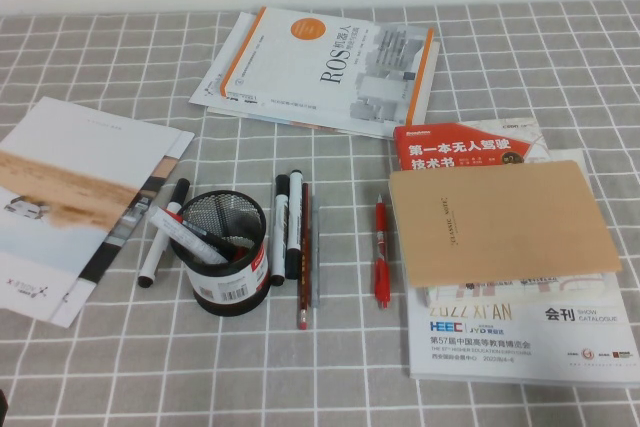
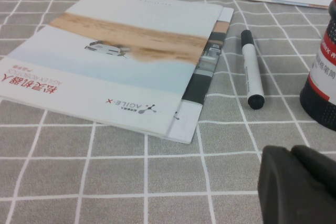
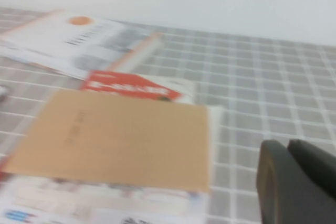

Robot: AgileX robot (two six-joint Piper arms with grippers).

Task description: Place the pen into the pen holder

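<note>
The pen holder [image 1: 228, 265], a black wire-mesh cup with a red-and-white label, stands left of the table's middle. Its side shows at the edge of the left wrist view [image 2: 321, 77]. The pen [image 1: 214, 240], black-barrelled with red at its low end, lies slanted inside the cup beside a white marker [image 1: 178, 226]. Neither gripper shows in the high view. My left gripper [image 2: 292, 154] is shut and empty, low at the table's front left. My right gripper [image 3: 287, 148] is shut and empty, above the cloth right of the tan notebook [image 3: 115, 140].
A white marker [image 1: 161, 237] lies left of the holder. Two black-and-white markers [image 1: 287, 225] and a pencil [image 1: 303, 267] lie to its right. A slim red pen [image 1: 381, 255] lies by the catalogues [image 1: 520, 332]. A brochure [image 1: 70, 202] sits left and a ROS book [image 1: 330, 72] behind.
</note>
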